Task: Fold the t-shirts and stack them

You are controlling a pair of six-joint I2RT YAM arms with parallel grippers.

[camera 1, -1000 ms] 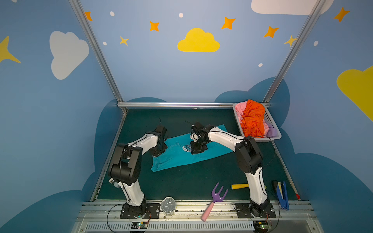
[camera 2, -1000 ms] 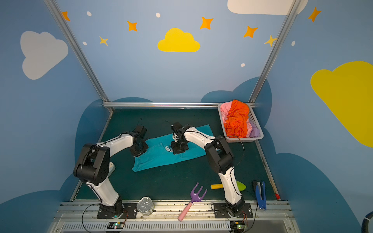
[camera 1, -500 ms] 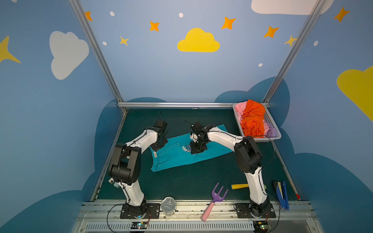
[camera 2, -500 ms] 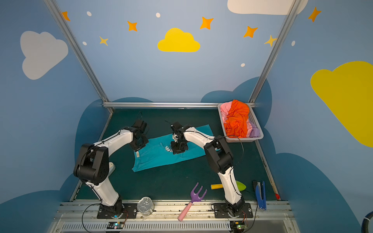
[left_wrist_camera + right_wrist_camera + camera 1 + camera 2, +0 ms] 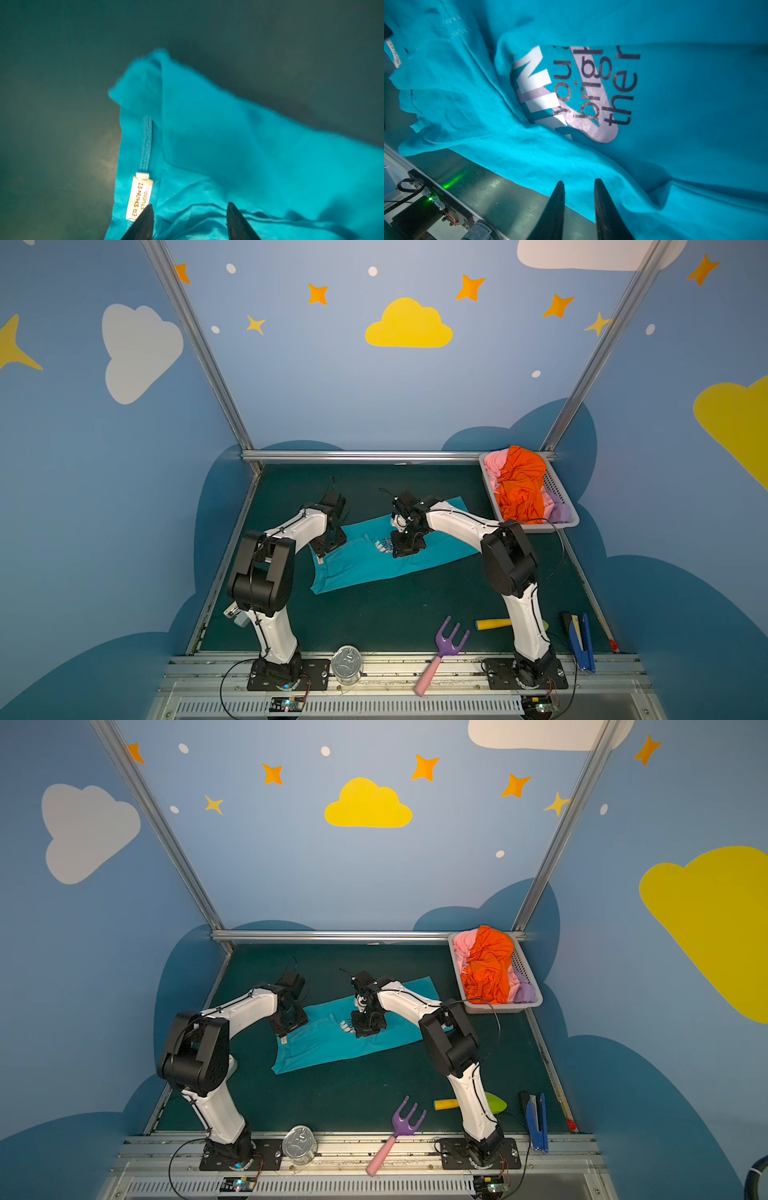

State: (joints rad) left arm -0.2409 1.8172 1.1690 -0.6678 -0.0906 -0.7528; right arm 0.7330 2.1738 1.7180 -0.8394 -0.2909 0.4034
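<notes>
Two grippers hung over one teal t-shirt (image 5: pixel 365 568) while three more shirts lay heaped in the white basket (image 5: pixel 557 493).

Seen in both top views, the teal t-shirt lay spread across the dark green mat (image 5: pixel 374 614) between the arms, with its chest print (image 5: pixel 571 93) facing up. The left gripper (image 5: pixel 190 205) hung just over the shirt's collar end, beside the white neck label (image 5: pixel 139 197), its jaws parted with nothing between them. The right gripper (image 5: pixel 578 180) was down at the print near the shirt's middle, its jaws only narrowly apart. Whether a fold was pinched there I could not tell. An orange t-shirt (image 5: pixel 519 485), a pink t-shirt (image 5: pixel 494 462) and a lilac t-shirt (image 5: pixel 559 510) sat crumpled in the basket at the far right corner, well apart from the teal one.
</notes>
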